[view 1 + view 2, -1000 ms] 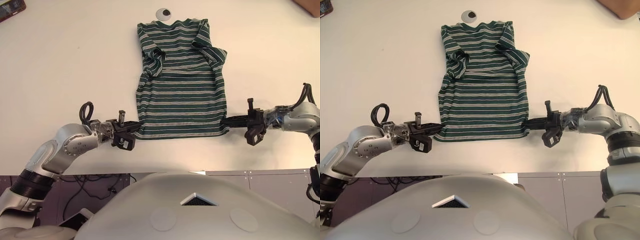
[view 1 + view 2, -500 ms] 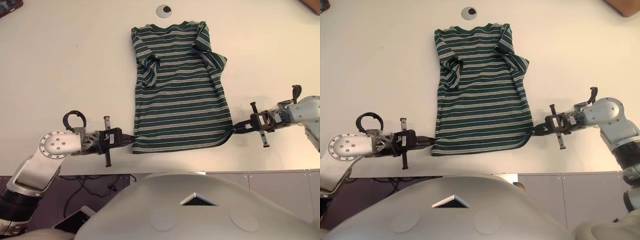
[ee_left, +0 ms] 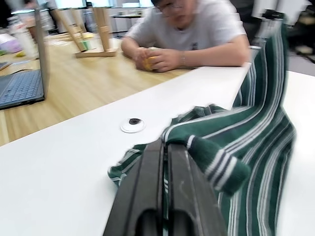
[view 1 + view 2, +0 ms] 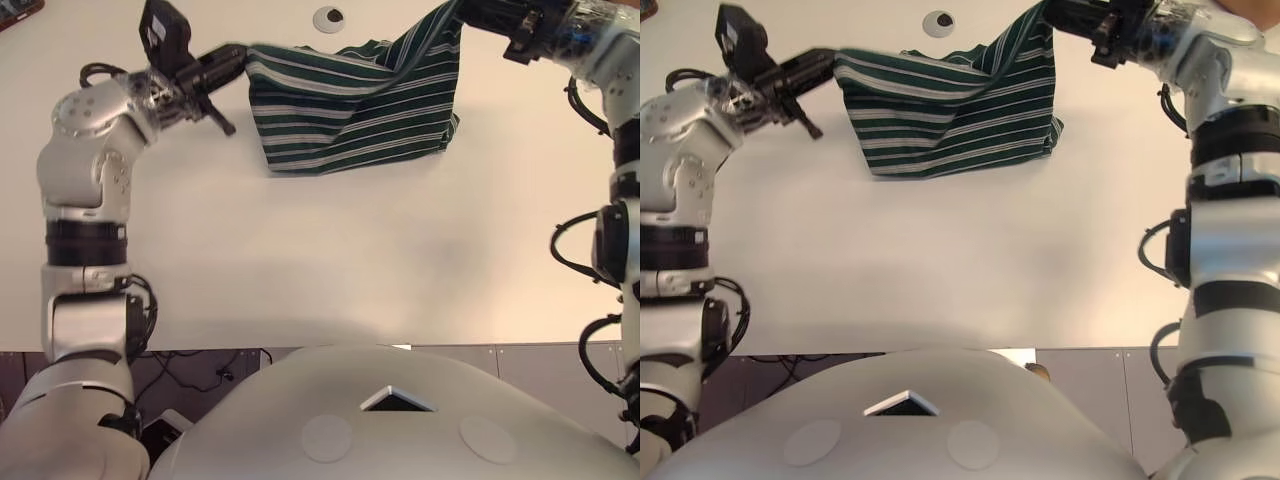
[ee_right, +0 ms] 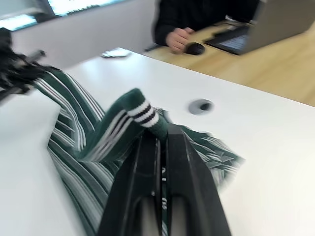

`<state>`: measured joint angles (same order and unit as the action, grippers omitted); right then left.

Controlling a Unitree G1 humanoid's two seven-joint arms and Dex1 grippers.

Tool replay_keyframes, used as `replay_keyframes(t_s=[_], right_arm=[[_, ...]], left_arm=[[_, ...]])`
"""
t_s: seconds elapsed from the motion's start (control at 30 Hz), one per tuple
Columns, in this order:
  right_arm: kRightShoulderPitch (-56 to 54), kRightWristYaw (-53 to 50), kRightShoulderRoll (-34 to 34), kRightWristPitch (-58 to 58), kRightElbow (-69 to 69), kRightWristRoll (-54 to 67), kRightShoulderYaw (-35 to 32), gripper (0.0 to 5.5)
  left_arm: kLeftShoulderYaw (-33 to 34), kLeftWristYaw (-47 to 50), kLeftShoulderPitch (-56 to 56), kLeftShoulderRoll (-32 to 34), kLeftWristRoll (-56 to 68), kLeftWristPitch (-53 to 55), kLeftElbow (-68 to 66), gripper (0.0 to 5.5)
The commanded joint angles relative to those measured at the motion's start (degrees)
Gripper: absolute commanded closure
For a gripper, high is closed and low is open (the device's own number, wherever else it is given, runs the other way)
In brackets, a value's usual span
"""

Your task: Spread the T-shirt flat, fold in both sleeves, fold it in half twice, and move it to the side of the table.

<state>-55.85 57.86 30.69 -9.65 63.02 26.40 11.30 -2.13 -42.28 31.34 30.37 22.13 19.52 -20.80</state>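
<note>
T-shirt (image 4: 350,115), a soft dark-green knit with thin white stripes, hangs slack over the far part of the smooth white table (image 4: 300,250) in the head view. It is strung between two raised arms, and its lower fold sags onto the tabletop in rumpled pleats. The left gripper (image 4: 238,55) is clenched on one edge of the cloth. The right gripper (image 4: 455,10) is clenched on the opposite, higher edge. A small round grey cable cap (image 4: 327,18) sits in the table near the shirt, on its far side.

In the left wrist view, the long black fingers (image 3: 147,187) press together on a bunched striped edge, and the fabric drapes down to the table.

In the right wrist view, that arm's matte black fingers (image 5: 182,162) pinch a rolled striped edge, with cloth trailing away in folds.
</note>
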Motion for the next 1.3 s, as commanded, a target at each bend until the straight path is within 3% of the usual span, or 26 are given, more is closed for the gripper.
replay_keyframes(t_s=[0.03,0.1,0.23,0.43,0.57,0.67,0.8,0.97,1.17,1.3], right_arm=[[-2.46,-12.04,-5.69,5.9,8.84,-7.2,-2.21,5.47],[-2.77,-16.43,-7.86,6.99,11.08,-9.53,-3.87,5.47],[-3.27,-25.75,-11.66,6.78,13.43,-11.79,-8.13,4.91],[-3.22,-32.35,-12.99,9.2,13.6,-14.24,-13.49,4.78],[-2.44,-27.31,-13.22,14.07,12.55,-20.67,-10.41,5.19],[-1.3,-17.97,-12.99,19.45,11.09,-23.42,-8.74,5.5],[1.05,-14.7,-12.13,27.69,10.67,-32.68,-1.47,5.5],[3.04,-21.67,-12.04,29.92,12.05,-42.24,4.78,5.5],[5.53,-24.52,-12.9,27.02,13.47,-49.6,9.98,5.5],[9.94,-0.78,-10.13,28.69,12.47,-52.07,15.21,5.5]], left_arm=[[-0.32,3.81,9.14,-5.7,-6.07,-6.99,-21.1,5.46],[0.43,5.92,12.26,-7.97,-8.06,-10.39,-30.01,5.46],[1.96,11.75,15.71,-10.91,-11.09,-15.45,-42.27,4.96],[2.8,23.24,14.91,-10.9,-16.8,-24.34,-47.23,4.93],[1.31,12.61,7.43,-12.58,-14.9,-31.32,-30.63,4.93],[-3.67,4.27,1.06,-13.51,-14.56,-25.6,-16.37,5.41],[-10.7,-0.72,-3.74,-15.57,-16.13,-16.12,-6.73,5.46],[-19.33,2.81,-4.7,-18.0,-26.1,-13.66,-11.56,5.46],[-23.44,0.55,-6.03,-16.73,-30.67,-9.17,-12.92,5.46],[-22.57,-5.58,-10.3,-9.92,-28.65,-3.17,-1.6,5.46]])
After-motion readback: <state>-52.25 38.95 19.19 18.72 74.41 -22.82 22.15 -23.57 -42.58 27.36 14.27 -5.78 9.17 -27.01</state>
